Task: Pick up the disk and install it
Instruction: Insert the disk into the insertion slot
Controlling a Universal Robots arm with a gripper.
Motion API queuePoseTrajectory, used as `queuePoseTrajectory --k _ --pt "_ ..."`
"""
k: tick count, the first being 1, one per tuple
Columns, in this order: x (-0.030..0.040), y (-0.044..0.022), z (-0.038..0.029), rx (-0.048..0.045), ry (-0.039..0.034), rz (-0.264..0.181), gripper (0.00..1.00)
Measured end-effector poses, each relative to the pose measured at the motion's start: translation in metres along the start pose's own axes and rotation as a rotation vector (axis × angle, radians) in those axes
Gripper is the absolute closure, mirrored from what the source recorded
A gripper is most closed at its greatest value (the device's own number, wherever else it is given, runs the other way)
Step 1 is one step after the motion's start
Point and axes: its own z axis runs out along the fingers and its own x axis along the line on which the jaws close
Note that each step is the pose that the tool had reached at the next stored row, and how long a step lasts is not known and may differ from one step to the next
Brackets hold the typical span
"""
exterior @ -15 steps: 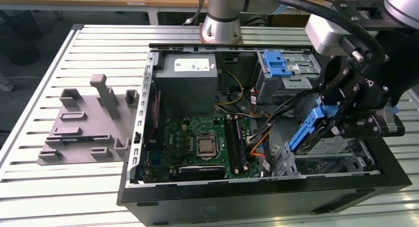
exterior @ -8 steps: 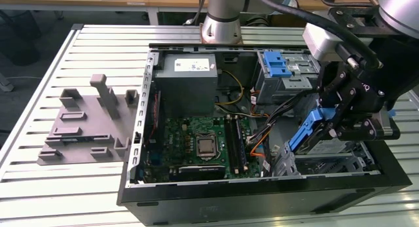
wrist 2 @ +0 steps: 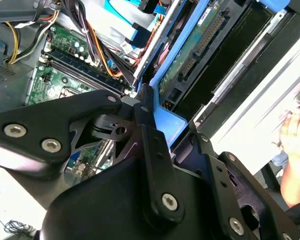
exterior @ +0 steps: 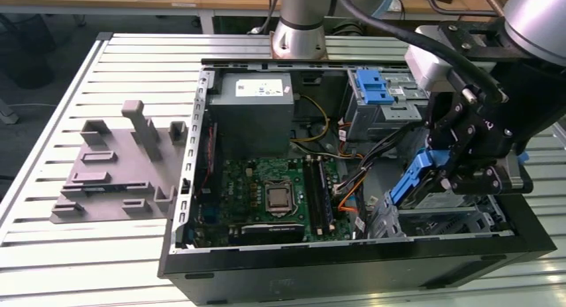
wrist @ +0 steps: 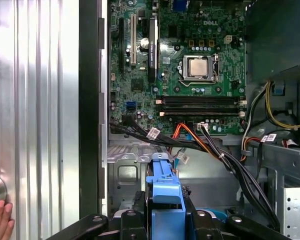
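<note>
My gripper (exterior: 449, 180) is shut on the disk (exterior: 411, 184), a flat drive with blue plastic rails. It holds the disk tilted on edge just above the metal drive bay (exterior: 447, 222) in the near corner of the open computer case, at the exterior view's right. In the second wrist view the disk's green circuit-board underside and blue rail (wrist 2: 197, 47) run away from the black fingers (wrist 2: 146, 117). In the first wrist view the blue rail (wrist: 164, 187) sticks out between the gripper's (wrist: 165, 220) two black fingers, over the case floor.
The case holds a green motherboard (exterior: 274, 194), a grey power supply (exterior: 252, 111), a drive cage with a blue latch (exterior: 376, 88) and loose cable bundles (wrist: 210, 147) close to the disk. A grey fixture plate (exterior: 115, 171) lies on the slatted table. A person's hand (wrist 2: 295, 150) rests nearby.
</note>
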Motion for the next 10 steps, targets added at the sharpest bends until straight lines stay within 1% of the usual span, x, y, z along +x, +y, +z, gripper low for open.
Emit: queuePoseTrajectory --k 10 --pt "0.0003 -0.0001 0.0093 0.0 0.0001 0.0 0.64"
